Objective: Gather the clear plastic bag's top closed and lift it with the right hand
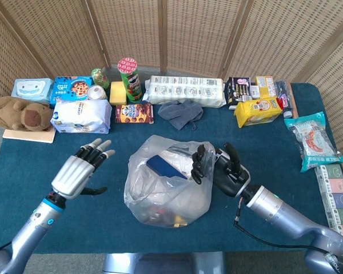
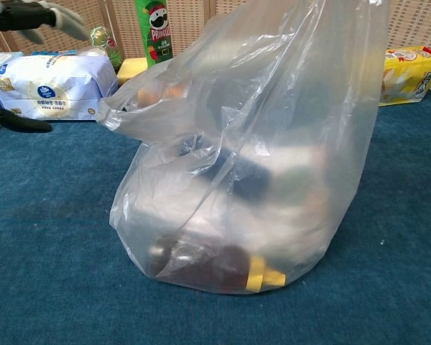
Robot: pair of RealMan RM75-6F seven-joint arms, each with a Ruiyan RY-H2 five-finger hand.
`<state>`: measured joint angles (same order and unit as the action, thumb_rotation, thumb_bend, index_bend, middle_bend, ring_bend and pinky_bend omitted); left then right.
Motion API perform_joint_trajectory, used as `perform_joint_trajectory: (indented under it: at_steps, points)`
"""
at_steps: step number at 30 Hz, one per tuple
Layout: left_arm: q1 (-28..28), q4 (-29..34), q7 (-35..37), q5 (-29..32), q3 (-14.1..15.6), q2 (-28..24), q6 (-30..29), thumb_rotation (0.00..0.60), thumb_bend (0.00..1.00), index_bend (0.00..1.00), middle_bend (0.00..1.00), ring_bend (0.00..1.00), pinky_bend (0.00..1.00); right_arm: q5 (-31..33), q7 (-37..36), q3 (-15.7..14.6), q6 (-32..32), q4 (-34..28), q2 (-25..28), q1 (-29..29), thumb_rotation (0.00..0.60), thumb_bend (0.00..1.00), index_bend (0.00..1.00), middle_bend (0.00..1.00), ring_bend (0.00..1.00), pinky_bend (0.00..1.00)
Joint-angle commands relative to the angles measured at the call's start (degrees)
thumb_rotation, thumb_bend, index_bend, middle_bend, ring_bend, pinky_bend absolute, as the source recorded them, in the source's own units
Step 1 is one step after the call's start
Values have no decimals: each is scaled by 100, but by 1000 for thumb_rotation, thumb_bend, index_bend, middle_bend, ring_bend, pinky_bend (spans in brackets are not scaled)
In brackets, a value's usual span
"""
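1. Your clear plastic bag, loaded with a dark blue flat box and a brown bottle with a yellow cap, sits on the dark teal cloth surface at lower centre of the head view and fills most of the chest view.
2. Your right hand is at the bag's right-hand rim, its dark fingers curled over the plastic edge. It seems to hold only that one side; how firm the hold is cannot be told.
3. Your left hand hovers at lower left of the head view, well apart from the bag, fingers spread and holding nothing.
4. Risk: the mouth is still wide open. Lift now and the bag would likely tip toward its loose left side, spilling the box.
5. Risk: the film looks slick and thin. A shallow pinch could slip, dropping the heavy bottle.
6. Risk: sweeping the left hand in carelessly could shove the bag over.
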<state>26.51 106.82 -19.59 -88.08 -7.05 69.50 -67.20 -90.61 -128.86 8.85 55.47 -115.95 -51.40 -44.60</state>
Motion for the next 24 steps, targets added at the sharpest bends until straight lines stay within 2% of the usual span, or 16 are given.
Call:
perform_joint_trajectory:
  at_steps: [1, 8, 14, 17, 21, 24]
  points:
    - [175, -129, -52, -67, -93, 250, 34, 389, 131, 138, 83, 31, 173, 37, 39, 9, -12, -15, -7, 10, 293, 98, 528, 584, 640, 615]
    - [604, -375, -50, -180, -229, 717, 258, 403, 131, 138, 97, 57, 188, 91, 88, 21, -31, -42, -30, 52, 294, 98, 528, 584, 639, 614]
    - [933, -758, -91, -370, -328, 1214, 276, 477, 139, 147, 172, 135, 233, 86, 105, 25, -20, -75, -13, 103, 292, 98, 528, 583, 639, 614]
    - [1075, -952, 94, -476, -403, 1463, 176, 518, 159, 200, 220, 182, 257, 61, 112, 18, -2, -95, 11, 137, 292, 98, 528, 584, 639, 614]
    - [1229, -1241, 324, -660, -463, 1788, -12, 588, 197, 311, 332, 294, 308, 61, 104, 13, -9, -88, 3, 158, 293, 97, 528, 583, 639, 614]
    - [1351, -1476, 407, -856, -544, 2001, -224, 600, 224, 385, 415, 378, 350, 77, 105, 17, -40, -73, -20, 153, 292, 98, 529, 583, 639, 614]
